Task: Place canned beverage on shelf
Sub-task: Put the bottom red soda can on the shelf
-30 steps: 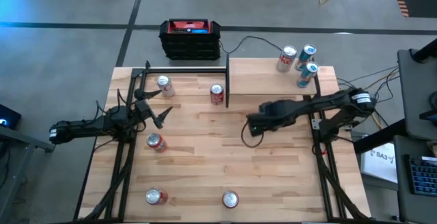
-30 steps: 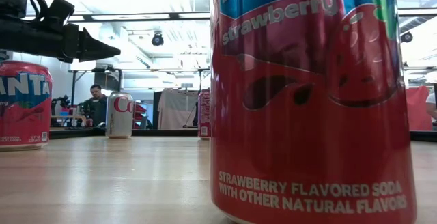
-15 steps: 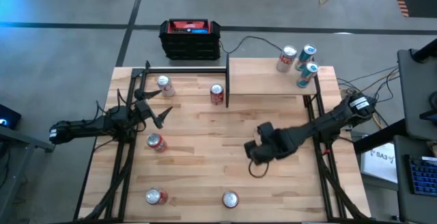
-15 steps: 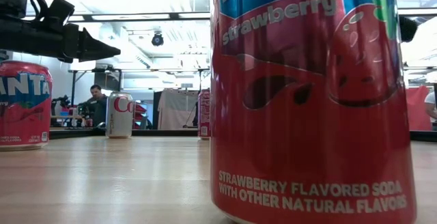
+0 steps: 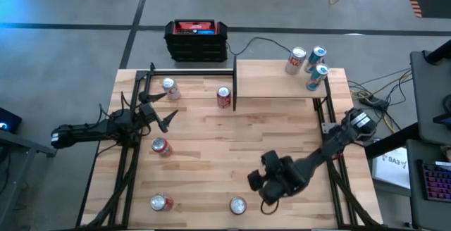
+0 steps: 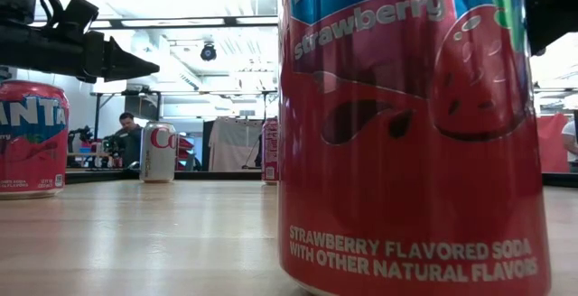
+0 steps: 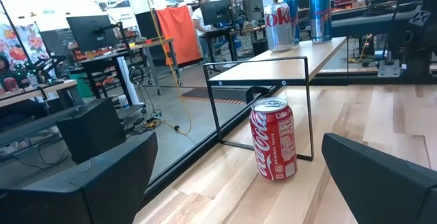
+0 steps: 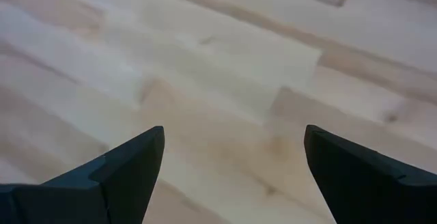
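Red-and-blue aluminium strawberry soda can (image 5: pixel 237 205), upright near front table edge, well apart from pale wood shelf on black posts (image 5: pixel 285 82). Right gripper (image 5: pixel 258 183) just beside can, fingers wide apart, empty. Left gripper (image 5: pixel 161 115) parked, fully spread, empty. Probably rigid if full, heavy, smooth-walled, slippery; best clasped mid-body, across the cylinder.
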Robot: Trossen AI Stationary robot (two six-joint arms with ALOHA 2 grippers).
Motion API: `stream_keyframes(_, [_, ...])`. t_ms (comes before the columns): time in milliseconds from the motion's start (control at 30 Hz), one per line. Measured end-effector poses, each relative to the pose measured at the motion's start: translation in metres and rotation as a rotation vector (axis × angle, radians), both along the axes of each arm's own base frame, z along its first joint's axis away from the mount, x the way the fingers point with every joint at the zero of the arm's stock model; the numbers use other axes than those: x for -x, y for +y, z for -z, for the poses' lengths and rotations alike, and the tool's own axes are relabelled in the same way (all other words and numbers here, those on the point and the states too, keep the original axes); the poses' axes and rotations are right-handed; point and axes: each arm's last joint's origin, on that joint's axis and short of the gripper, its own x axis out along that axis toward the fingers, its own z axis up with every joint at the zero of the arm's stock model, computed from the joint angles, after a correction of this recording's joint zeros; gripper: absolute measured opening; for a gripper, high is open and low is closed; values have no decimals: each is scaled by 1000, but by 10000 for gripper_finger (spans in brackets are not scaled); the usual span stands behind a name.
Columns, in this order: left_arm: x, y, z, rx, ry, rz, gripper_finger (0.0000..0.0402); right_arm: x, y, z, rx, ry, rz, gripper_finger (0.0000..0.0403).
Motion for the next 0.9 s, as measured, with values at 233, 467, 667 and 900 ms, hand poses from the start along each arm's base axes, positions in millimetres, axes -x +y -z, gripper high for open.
stream_keyframes(233, [0,0,0,0,0,0,399,-1,44,-6,50,-92,-68,334])
stream_keyframes(467, [0,0,0,0,0,0,399,3,86,-18,66,-194,-167,334])
stream_keyframes(667, [0,0,0,0,0,-1,399,-1,118,-21,135,-302,-281,334])
stream_keyframes(900, [0,0,0,0,0,-1,399,-14,143,-14,253,-307,-412,334])
